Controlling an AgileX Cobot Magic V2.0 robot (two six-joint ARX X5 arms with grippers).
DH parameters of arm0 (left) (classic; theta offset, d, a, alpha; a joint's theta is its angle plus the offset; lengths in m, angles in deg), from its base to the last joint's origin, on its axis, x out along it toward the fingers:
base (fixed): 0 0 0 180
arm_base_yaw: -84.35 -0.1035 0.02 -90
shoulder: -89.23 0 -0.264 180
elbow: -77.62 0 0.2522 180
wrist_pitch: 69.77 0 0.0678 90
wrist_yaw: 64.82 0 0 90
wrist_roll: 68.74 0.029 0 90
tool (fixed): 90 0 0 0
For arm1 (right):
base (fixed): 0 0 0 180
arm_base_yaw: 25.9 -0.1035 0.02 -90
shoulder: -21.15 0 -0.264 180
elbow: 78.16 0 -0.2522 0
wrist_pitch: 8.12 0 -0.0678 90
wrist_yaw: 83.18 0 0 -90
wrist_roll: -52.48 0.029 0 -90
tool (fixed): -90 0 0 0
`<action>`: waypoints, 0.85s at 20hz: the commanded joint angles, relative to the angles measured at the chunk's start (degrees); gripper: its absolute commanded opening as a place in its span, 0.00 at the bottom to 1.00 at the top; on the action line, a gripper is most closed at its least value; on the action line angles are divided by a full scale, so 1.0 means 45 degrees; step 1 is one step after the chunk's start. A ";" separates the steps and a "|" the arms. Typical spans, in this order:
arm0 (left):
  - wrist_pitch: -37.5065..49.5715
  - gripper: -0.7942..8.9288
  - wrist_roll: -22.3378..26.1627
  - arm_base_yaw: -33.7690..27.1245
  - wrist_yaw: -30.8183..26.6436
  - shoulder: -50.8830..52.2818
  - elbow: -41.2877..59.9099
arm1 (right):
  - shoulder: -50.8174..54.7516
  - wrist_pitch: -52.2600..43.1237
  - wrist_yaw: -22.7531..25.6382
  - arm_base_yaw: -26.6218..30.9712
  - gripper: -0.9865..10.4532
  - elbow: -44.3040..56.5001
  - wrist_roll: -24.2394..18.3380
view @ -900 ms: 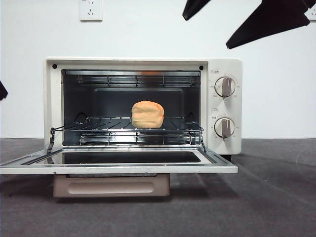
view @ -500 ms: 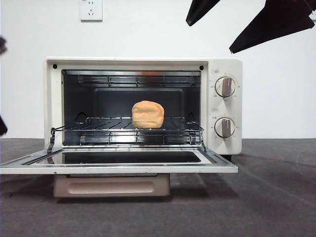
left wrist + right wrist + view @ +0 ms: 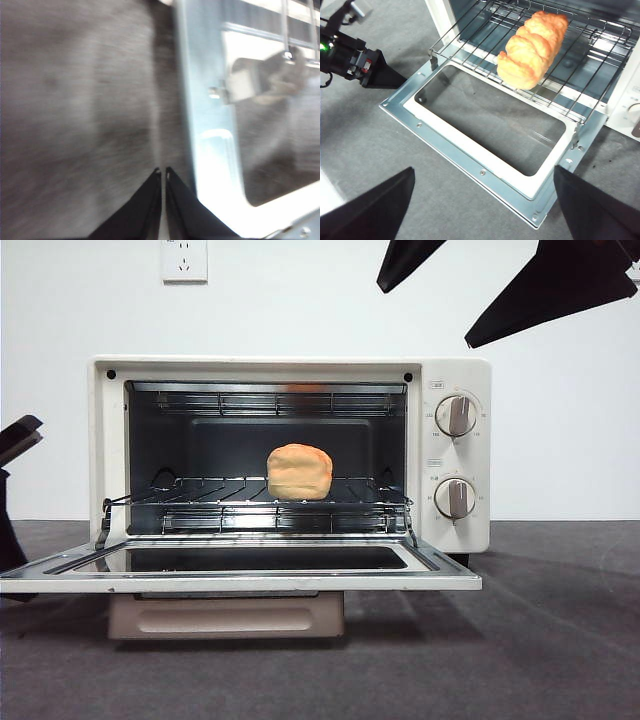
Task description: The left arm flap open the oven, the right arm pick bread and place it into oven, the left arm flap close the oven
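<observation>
Oven (image 3: 455,455) on worktop (image 3: 540,640), door (image 3: 485,150) flat open: stiff, hinged, lift by front edge. Bread (image 3: 299,471) on rack, light, crushable. Left end effector (image 3: 161,175) pressed together beside door; right end effector (image 3: 482,200) spread, empty.

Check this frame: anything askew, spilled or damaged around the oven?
Nothing stands out. The bread sits on the wire rack inside the oven, its door lying flat open, undamaged.
</observation>
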 commanded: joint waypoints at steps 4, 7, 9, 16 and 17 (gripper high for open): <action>0.0340 0.10 0.0257 -0.0005 0.0879 -0.1039 -0.0019 | -0.0068 -0.0121 0.0044 -0.0141 0.47 -0.0078 0.0000; 0.0529 0.10 0.0214 -0.0005 0.1496 -0.1273 -0.0019 | -0.0068 -0.0121 0.0044 -0.0141 0.47 -0.0078 0.0005; 0.0719 0.10 0.0155 -0.0034 0.1880 -0.1268 -0.0024 | -0.0068 -0.0121 0.0044 -0.0141 0.47 -0.0078 0.0010; 0.1899 0.10 -0.0733 -0.0612 0.3351 -0.1069 -0.0044 | -0.0068 -0.0121 0.0044 -0.0141 0.47 -0.0078 0.0243; 0.2113 0.10 -0.0865 -0.0709 0.3439 -0.0976 -0.0044 | -0.0068 -0.0121 0.0044 -0.0141 0.47 -0.0078 0.0243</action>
